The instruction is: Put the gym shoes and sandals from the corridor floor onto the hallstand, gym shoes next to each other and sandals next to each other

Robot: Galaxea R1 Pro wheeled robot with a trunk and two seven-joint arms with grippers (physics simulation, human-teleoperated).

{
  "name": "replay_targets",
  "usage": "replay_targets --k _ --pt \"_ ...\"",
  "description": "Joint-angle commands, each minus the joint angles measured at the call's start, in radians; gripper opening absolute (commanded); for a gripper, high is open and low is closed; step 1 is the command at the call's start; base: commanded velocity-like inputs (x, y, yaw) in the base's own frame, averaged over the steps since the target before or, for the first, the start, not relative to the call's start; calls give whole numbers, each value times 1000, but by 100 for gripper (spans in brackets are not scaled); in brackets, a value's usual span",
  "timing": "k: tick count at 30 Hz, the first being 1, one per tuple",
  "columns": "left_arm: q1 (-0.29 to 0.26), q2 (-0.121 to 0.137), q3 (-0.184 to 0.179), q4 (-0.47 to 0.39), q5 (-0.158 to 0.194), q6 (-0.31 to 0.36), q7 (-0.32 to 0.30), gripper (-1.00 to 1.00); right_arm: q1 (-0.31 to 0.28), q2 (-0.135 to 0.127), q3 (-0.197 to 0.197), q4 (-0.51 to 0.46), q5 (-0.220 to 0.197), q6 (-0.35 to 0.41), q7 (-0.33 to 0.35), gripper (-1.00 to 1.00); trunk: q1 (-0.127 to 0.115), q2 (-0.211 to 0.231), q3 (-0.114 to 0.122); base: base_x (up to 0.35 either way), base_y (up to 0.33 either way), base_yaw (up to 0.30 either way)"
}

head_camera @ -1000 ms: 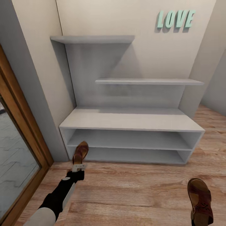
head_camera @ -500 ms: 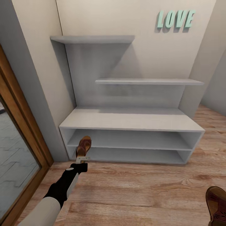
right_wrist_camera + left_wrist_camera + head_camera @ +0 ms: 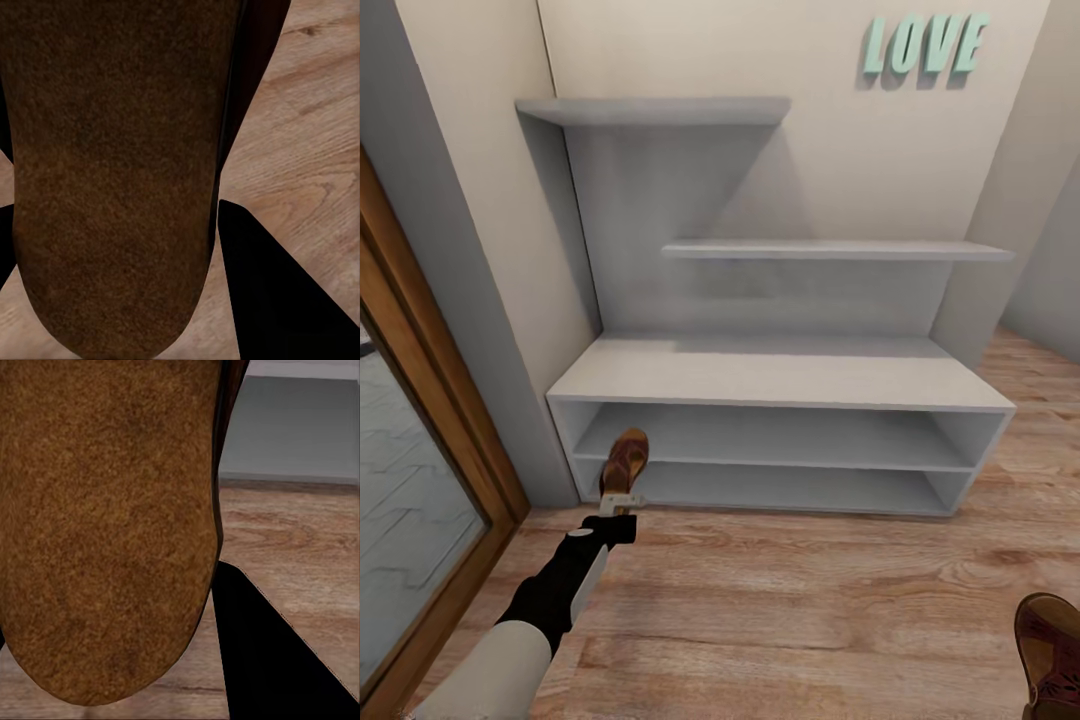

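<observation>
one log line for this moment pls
left arm: holds sandal at rack's lower left opening | right arm: holds other sandal over floor | sneakers: not seen

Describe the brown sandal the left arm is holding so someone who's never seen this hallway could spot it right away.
Find the pale grey shoe rack against the cream wall under the mint LOVE letters. At its left end, before the two low open shelves, the left gripper holds a dark brown leather sandal with a tan footbed. The other brown sandal is held by the right gripper far right, away from the rack.
</observation>
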Motion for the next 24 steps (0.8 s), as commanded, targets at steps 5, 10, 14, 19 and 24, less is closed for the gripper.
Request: replay_targets --k 5,10,14,19,24 --pt "-13 -1 -2 -2 -1 49 6 -100 -1 1 -4 -1 7 -2 4 -100 19 -36 -24 0 0 0" --pt "-16 -1 -3 6 -1 64 9 -100 0 1 -5 -5 7 -1 4 -100 38 -71 -48 0 0 0" --pt "-11 0 -3 10 -1 65 9 -100 -1 1 -5 -5 7 -1 3 -100 54 -99 -67 0 0 0" --pt "-5 0 -3 12 0 65 9 -100 -1 1 -5 -6 7 0 3 -100 73 -134 -90 0 0 -22" --pt "-6 0 -4 12 -1 65 9 -100 -1 1 -6 -21 7 1 3 -100 92 -169 -114 0 0 -69"
